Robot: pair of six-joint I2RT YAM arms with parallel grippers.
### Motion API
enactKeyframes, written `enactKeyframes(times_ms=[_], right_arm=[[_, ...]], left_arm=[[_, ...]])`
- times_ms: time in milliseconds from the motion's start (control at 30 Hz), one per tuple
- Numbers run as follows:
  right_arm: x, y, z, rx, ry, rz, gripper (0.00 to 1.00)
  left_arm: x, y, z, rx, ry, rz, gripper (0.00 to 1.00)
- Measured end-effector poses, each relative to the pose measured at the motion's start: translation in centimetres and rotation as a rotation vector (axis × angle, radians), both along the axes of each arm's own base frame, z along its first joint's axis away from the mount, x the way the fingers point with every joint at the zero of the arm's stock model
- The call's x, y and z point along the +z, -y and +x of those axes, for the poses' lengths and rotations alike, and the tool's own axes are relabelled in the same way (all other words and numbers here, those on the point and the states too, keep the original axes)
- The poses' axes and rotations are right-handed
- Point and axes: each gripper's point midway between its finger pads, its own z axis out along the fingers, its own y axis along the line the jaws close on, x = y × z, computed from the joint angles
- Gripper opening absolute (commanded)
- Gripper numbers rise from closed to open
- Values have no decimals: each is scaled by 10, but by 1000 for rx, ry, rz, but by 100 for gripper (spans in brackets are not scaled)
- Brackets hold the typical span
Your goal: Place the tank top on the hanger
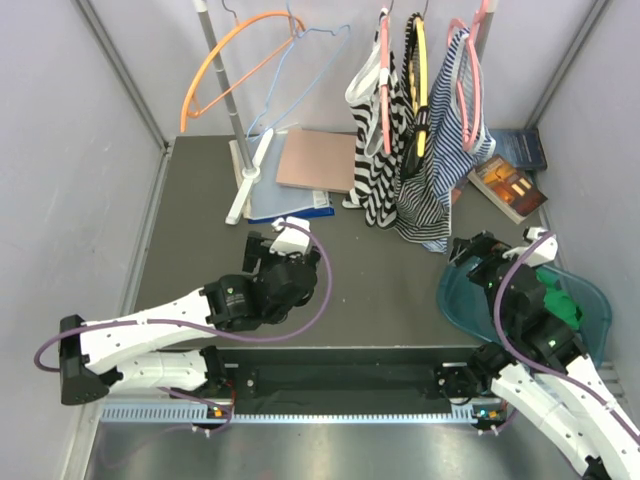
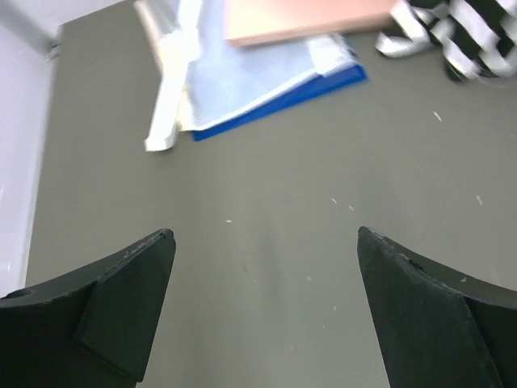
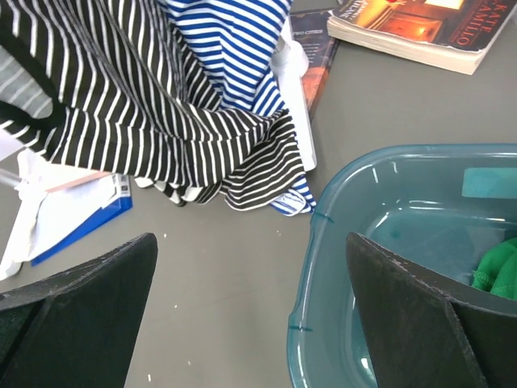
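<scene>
One tank top (image 1: 562, 302) is in view, a bright-green bundle lying inside the single teal bin (image 1: 446, 296) at the right of the surface (image 1: 195, 225), close under the right arm. The right wrist view catches only a green edge of it at the bin's far right. One thin light-blue hanger (image 1: 300, 86) hangs at the back left beside one larger orange hanger (image 1: 215, 60), well apart from the bin. Further right, two pink hangers (image 1: 384, 60) carry striped tops (image 1: 372, 160) that reach the surface. Black-and-white and blue-and-white ones are there, seemingly three in all, though they overlap too much to be sure. Three books (image 1: 506, 186) lie behind the bin, and a blue folder (image 1: 290, 208) with a pinkish board (image 1: 316, 160) on top lies at the foot of the white stand (image 1: 245, 180). The left claw (image 2: 265, 234) is spread wide – it holds nothing and touches nothing, with only bare grey surface between its dark fingers (image 2: 121, 283). The right claw (image 3: 251, 236) is likewise wide and empty – one finger is over the surface near the hem of the striped tops, the other over the bin's interior, with the rim between them.
</scene>
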Motion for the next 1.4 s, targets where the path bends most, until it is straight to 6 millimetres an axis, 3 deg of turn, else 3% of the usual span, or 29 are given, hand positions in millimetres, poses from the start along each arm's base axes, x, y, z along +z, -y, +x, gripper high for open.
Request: enactKeyframes(times_ms=[167,367,533,700,933,1167,1233,1333,1400], right_arm=[[-4,4,2,-33,-12,-2,100],[-28,20,12,-143,-116,-58,100],[-62,87,18,-378,-327,-92,100],[-98,158,-3,-616,-508,22,100],[-110,187,-29,-790,-555,81,100],[-119,183,-41,-837,-528,126,98],[-129,177,-40,-821,-543,157,94],[-148,169,-38,-797,-568,206,80],[-165,161,-39,-779,-602,245,38]], left_arm=[[-10,13,10,-103,-67,19,99],[-32,-7,41,-99,-180,-39,99],[-39,10,35,-221,-236,-72,99],[-44,18,27,-292,-273,-67,99],[-36,19,15,-352,-259,-111,99],[-29,21,10,-384,-247,-130,99],[-30,22,9,-389,-250,-132,99],[-31,21,9,-391,-251,-133,99],[-30,19,7,-391,-245,-136,99]])
